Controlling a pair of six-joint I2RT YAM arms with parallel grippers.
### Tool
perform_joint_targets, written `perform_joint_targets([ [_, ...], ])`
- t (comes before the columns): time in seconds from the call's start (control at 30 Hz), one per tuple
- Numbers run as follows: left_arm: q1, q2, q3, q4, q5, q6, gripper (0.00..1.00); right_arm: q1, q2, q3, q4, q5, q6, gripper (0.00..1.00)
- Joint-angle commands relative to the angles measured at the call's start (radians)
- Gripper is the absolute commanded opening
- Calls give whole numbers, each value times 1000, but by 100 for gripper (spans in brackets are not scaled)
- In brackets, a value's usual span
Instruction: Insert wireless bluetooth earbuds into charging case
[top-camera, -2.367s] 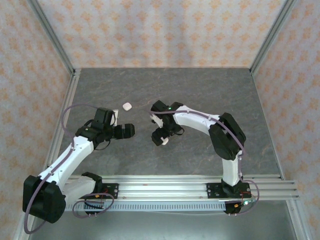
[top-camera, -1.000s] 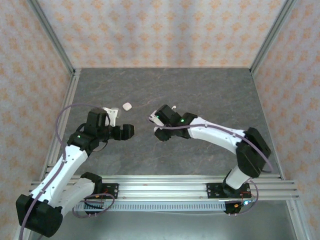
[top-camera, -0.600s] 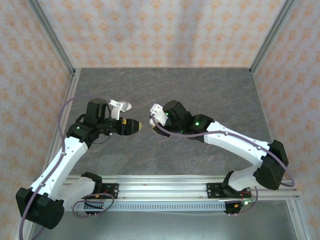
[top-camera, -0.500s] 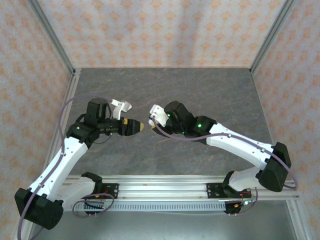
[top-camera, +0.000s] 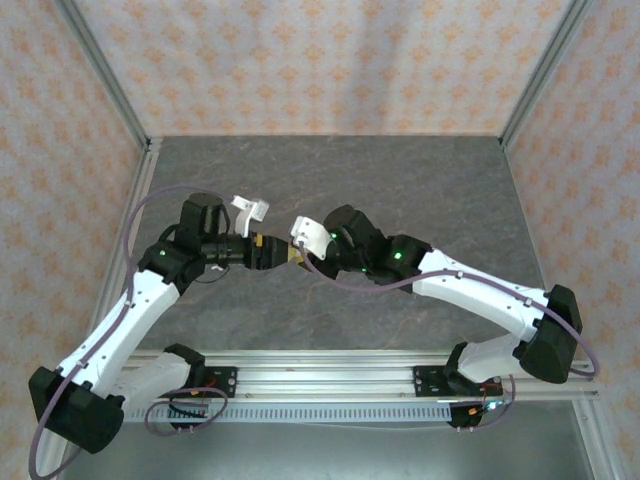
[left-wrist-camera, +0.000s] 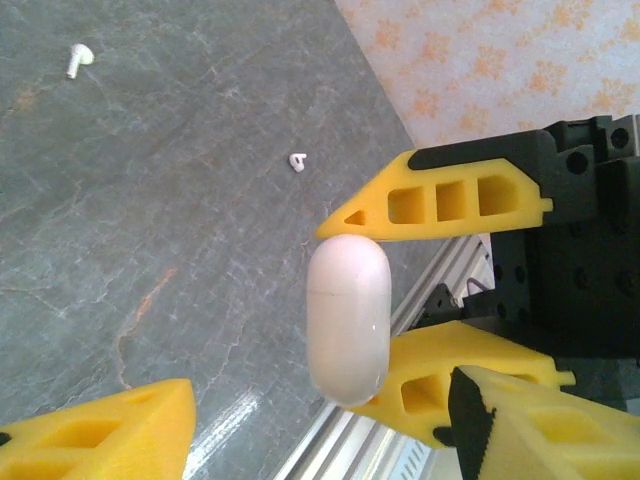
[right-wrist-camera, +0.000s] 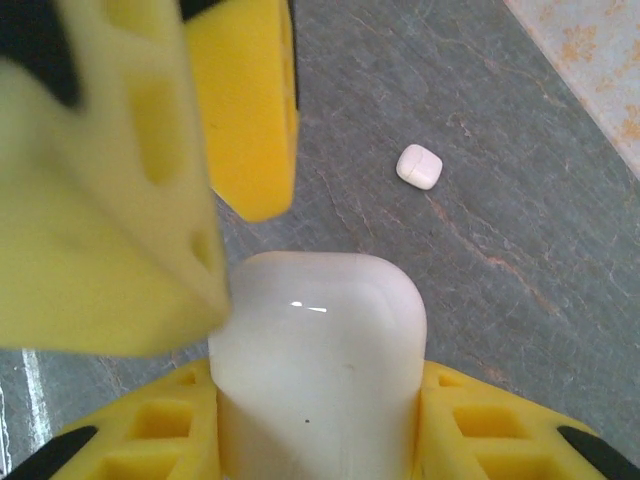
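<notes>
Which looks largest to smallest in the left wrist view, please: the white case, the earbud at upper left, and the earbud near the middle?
1. white case, nearest the camera, which inflates it
2. upper-left earbud
3. middle earbud, clearly smaller; its angle may explain that

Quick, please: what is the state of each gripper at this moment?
Left gripper: open, its fingers either side of the charging case.
Right gripper: closed, holding the charging case.
</notes>
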Motion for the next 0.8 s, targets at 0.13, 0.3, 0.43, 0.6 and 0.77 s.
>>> perform_joint_targets([
  [0.13,-53,45,57,37,12,-8,62,10,-5,51,-5,-10,-18,32],
  [0.3,-65,58,63,36,6,-8,49,10,-12,50,-11,-13,-23,32],
  [0.43,-66,66,63,40,6,-9,29,10,-16,45,-14,-15,-28,32],
  [0.6,-67,69,53,70,5,-22,18,12,-20,42,-13,-10,-34,34],
  [0.77,-67,33,24,99,-43,-35,0,12,-30,46,-6,3,-18,55],
])
